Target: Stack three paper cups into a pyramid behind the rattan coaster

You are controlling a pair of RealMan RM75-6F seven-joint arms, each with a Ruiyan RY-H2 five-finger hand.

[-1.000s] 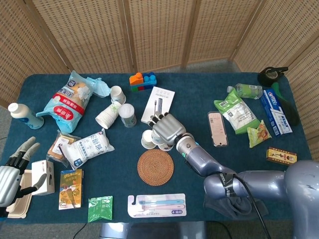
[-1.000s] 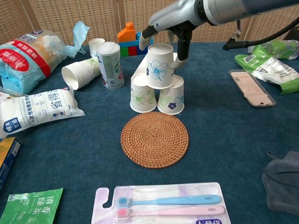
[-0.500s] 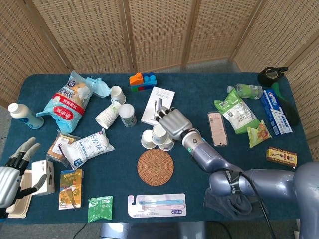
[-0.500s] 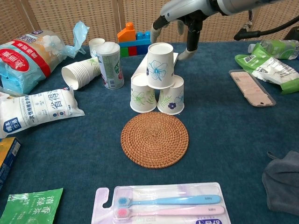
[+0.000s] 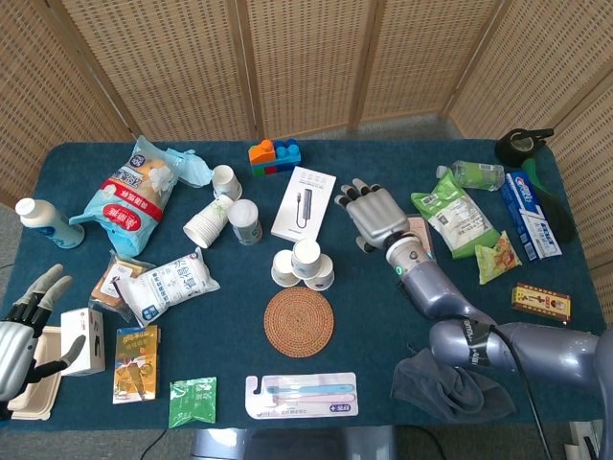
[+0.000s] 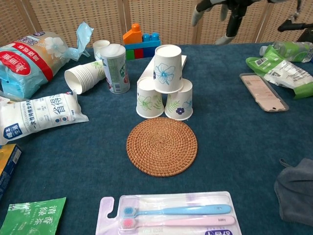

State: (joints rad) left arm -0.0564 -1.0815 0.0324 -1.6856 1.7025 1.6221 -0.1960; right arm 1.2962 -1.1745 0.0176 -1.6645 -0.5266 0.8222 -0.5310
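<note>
Three paper cups form a pyramid just behind the round rattan coaster (image 6: 162,145) (image 5: 299,322). Two lower cups (image 6: 149,98) (image 6: 179,100) stand upside down side by side, and the top cup (image 6: 167,68) (image 5: 306,255) rests on both. My right hand (image 5: 375,215) hovers to the right of the stack with its fingers spread and nothing in it; only its fingertips (image 6: 228,19) show at the top of the chest view. My left hand (image 5: 21,331) lies open at the table's front left edge, far from the cups.
A sleeve of lying cups (image 6: 84,76), a single cup (image 6: 100,48) and a green-label can (image 6: 114,68) stand left of the pyramid. A white box (image 5: 304,202) and toy blocks (image 6: 141,40) lie behind it. A toothbrush pack (image 6: 173,215) lies in front of the coaster. Snack bags (image 5: 453,218) are right.
My right hand has let go of the top cup and drawn away up and to the right. The three cups stay stacked. The left hand has barely moved.
</note>
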